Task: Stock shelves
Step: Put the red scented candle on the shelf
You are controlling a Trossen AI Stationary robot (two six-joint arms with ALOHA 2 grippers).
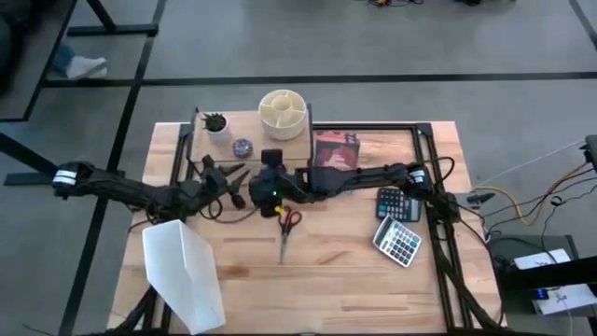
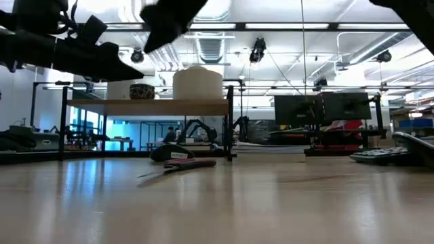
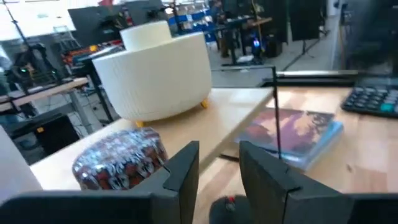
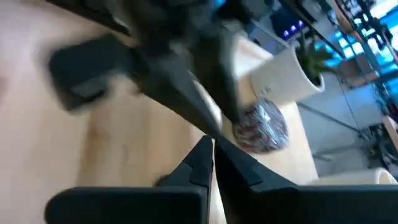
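The shelves stand at the table's far left, a light board on thin black legs. On the board sit a cream round organizer, a small potted plant and a round patterned thing. My left gripper hovers open at the shelf's near edge, with nothing between its fingers. My right gripper is shut on nothing just right of it, above red-handled scissors. Both are raised off the tabletop.
A book lies flat on the table right of the shelf. Two calculators lie at the right. A white angled file holder stands near left. A dark low thing lies by the shelf's legs.
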